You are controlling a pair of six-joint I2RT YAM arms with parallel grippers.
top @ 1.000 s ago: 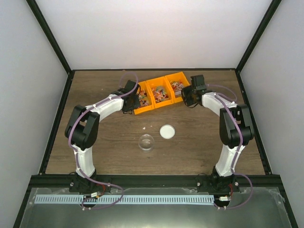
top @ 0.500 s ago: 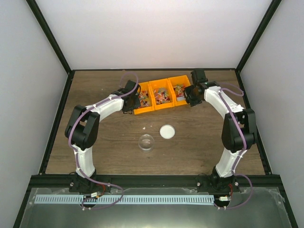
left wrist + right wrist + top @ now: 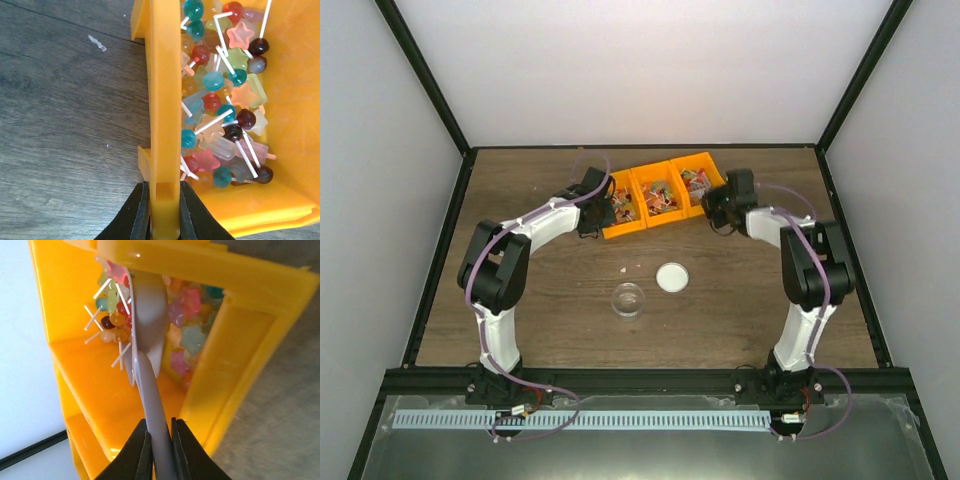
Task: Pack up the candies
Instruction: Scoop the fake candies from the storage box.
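Scoop (image 3: 149, 325) sits clamped in right end effector (image 3: 159, 440); left end effector (image 3: 164, 210) pinches bin (image 3: 162, 90).

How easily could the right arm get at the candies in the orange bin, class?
Probably easily: the right end effector grips the grey scoop, whose bowl sits against the candies in the open-topped orange bin, with nothing blocking it.

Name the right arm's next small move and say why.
Probably push the scoop a little deeper under the candies, then level it to lift. The right gripper has its jaws shut on the handle, the bowl sits among candies in the bin's end compartment, and the left gripper clamps the bin wall, steadying it.
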